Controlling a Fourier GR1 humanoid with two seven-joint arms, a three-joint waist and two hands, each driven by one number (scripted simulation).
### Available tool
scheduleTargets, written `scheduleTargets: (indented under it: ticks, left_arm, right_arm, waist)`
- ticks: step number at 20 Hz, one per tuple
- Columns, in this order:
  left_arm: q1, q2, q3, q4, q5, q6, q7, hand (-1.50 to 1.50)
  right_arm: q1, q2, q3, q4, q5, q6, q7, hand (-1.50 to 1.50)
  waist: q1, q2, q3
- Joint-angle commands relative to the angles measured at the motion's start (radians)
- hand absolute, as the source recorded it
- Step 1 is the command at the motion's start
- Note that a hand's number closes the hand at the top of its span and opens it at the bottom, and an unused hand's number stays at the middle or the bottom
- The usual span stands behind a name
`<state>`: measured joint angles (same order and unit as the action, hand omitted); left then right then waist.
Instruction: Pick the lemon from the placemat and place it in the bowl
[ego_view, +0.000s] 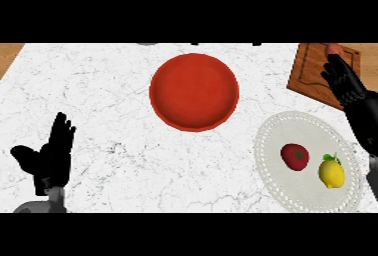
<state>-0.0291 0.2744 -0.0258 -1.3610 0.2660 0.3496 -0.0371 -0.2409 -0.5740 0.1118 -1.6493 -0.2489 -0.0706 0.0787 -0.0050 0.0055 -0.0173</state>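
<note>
Yellow, glossy lemon (331, 173) is lying on the round white lace placemat (277, 135), beside a red tomato (295, 156). Right hand (342, 77) is hovering beyond it over a wooden board (310, 70), fingers spread, holding nothing. Left hand (52, 152) is resting open. Red bowl (194, 91) is waiting unfilled.

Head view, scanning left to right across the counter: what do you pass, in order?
Left hand → red bowl → tomato → lemon; both fruits lie on the white placemat. The right hand hangs over the wooden board.

Bare counter (111, 125) lies open; a tomato (295, 156) sits just beside the lemon (331, 172).
</note>
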Motion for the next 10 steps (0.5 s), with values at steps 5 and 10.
scheduleTargets:
  ticks: [5, 10]
  left_arm:
    - [-0.189, 0.133, 0.045, -0.097, -0.028, -0.085, -0.055, 0.00]
    - [-0.166, 0.144, 0.057, -0.110, 0.003, -0.121, -0.048, 0.00]
  right_arm:
    - [-0.064, 0.183, 0.096, 0.003, -0.064, 0.040, -0.038, -1.50]
    - [0.090, 0.116, 0.079, -0.008, 0.401, -0.361, -0.128, -1.50]
  waist:
    - [0.027, -0.004, 0.019]
    - [-0.024, -0.017, 0.017]
